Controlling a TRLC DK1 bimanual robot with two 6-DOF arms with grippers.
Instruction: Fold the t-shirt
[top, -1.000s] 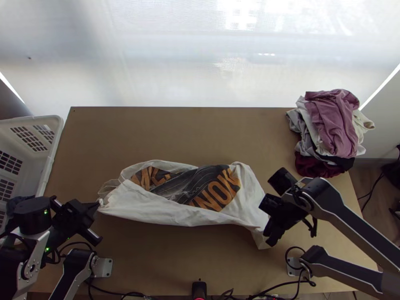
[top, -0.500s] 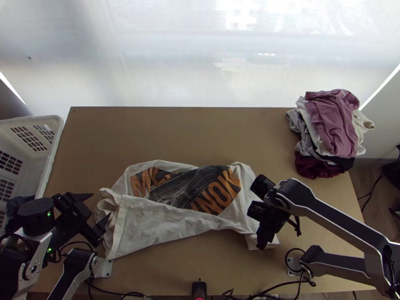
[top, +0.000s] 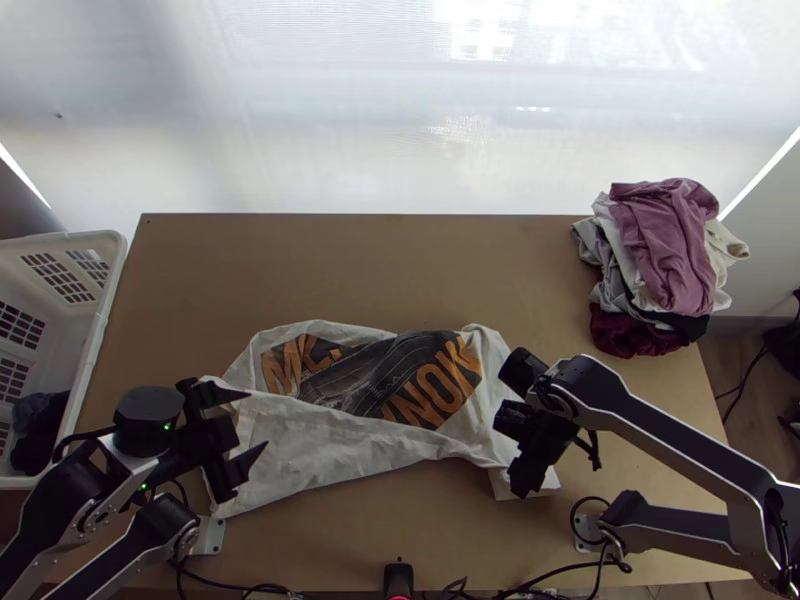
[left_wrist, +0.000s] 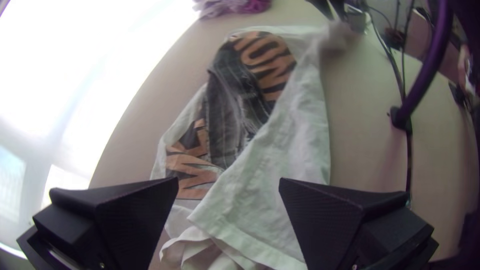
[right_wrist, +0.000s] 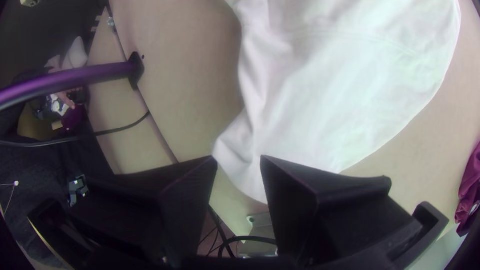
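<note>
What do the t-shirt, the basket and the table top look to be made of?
T-shirt: matte fabric, probably cotton; soft creases, limp drape.
Basket: likely moulded plastic, smooth and white; even rim, regular grid of slots.
Table top: flat, dull brown, probably wood-based board; grain doesn't show clearly enough to tell solid wood from veneer.

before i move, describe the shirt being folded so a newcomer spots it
On the wooden table, a clothes pile sits at the far right corner. The white t-shirt lies nearer, further left; unlike the pile, it shows bold orange-and-black print.
</note>
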